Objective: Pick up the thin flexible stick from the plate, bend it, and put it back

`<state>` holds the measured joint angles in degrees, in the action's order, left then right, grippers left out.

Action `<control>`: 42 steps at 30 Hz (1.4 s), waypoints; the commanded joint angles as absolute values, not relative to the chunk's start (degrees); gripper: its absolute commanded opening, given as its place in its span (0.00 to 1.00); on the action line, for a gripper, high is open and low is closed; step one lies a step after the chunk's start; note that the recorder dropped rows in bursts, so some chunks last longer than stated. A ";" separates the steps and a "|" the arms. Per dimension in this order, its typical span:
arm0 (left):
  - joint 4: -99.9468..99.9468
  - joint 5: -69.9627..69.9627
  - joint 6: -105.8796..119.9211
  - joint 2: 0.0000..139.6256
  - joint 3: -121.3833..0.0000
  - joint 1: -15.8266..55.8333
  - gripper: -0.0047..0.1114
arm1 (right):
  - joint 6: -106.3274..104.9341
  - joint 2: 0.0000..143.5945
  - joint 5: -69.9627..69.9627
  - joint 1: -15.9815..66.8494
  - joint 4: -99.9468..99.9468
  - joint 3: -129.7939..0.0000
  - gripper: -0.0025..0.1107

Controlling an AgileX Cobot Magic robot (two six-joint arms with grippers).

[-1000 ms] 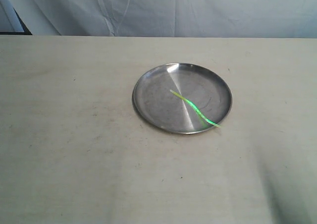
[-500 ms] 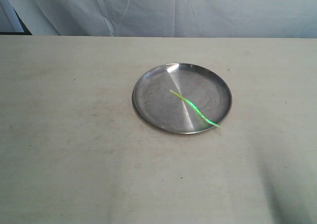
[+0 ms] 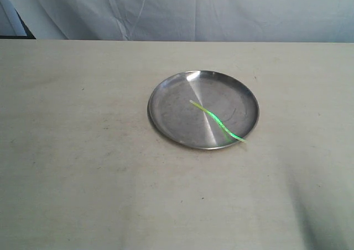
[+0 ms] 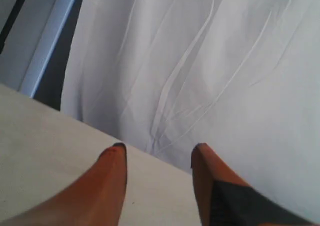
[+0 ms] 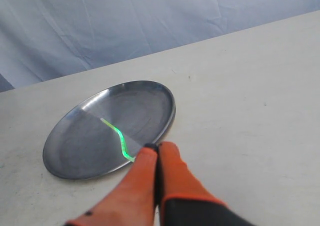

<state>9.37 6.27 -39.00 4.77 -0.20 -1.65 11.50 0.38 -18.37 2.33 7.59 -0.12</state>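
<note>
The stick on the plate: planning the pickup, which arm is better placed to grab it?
Right, probably. The right gripper, shut, faces the plate, with the stick lying just ahead of its tips. The left gripper, open, sees only table and curtain.

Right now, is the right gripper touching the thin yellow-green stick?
Apart: exterior view shows the whole stick on the silvery metal plate, right gripper nowhere near.

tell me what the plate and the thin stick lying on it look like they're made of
The plate looks like brushed metal, probably steel: silvery, with a bright wedge-shaped glare streak. The stick seems to be thin translucent plastic: yellow-green, bright in the light, lying in a soft wave.
</note>
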 commanded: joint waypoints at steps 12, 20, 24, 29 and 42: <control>10.29 2.52 -35.53 4.31 0.00 -1.65 0.40 | 11.48 0.00 -18.43 2.04 7.56 0.00 0.02; 10.29 2.52 -35.53 4.31 0.00 -1.65 0.40 | 11.48 0.00 -18.29 2.04 7.56 0.00 0.02; 10.29 2.52 -35.53 4.31 0.00 -1.65 0.40 | 11.48 0.00 -18.29 2.04 7.56 0.00 0.02; 10.29 2.52 -35.53 4.31 0.00 -1.65 0.40 | 11.48 0.00 -18.29 2.04 7.56 0.00 0.02; 10.29 2.52 -35.53 4.31 0.00 -1.65 0.40 | 11.48 0.00 -18.54 2.04 7.56 0.00 0.02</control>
